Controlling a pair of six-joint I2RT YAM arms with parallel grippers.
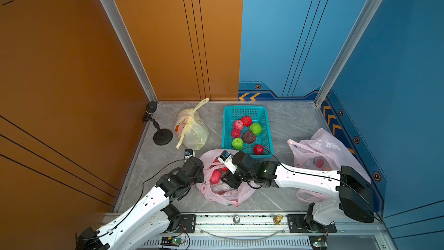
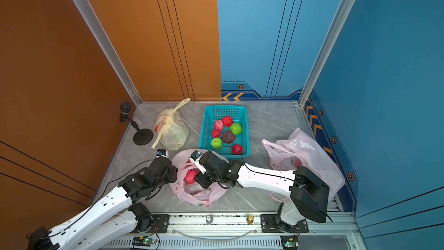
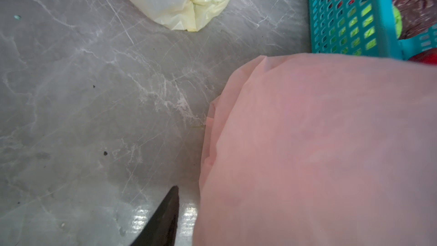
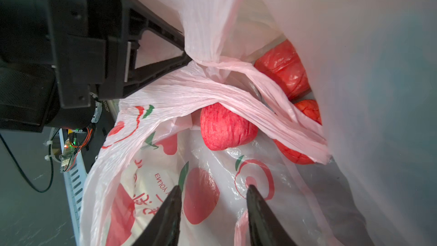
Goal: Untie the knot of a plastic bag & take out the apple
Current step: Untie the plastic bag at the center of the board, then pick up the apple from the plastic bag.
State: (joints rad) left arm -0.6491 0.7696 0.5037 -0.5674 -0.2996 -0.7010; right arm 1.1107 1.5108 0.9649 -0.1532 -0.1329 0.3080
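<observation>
1. A translucent pink plastic bag printed with red apples lies on the grey marbled bench, at lower centre in both top views; its mouth gapes and both arms meet over it.
2. A red streaked apple sits inside that bag; a twisted pink strap of the bag crosses in front of it; other red fruits lie just beside it, deeper in the bag.
3. The right claw is spread, with nothing between its fingers; it points into the bag's mouth over the printed film, near the apple but apart from it.
4. The left claw has its tip against a tight bunch of the bag's film; in the left wrist view one black finger stands clear of the film with bare bench between, and the other is hidden; I cannot tell whether it pinches.
5. A teal plastic mesh basket stands just above the bag in the frame, holding red and green fruit and one dark brown piece.
6. A knotted pale yellow plastic bag lies left of the basket; a second pink plastic bag lies at the bench's right edge.
</observation>
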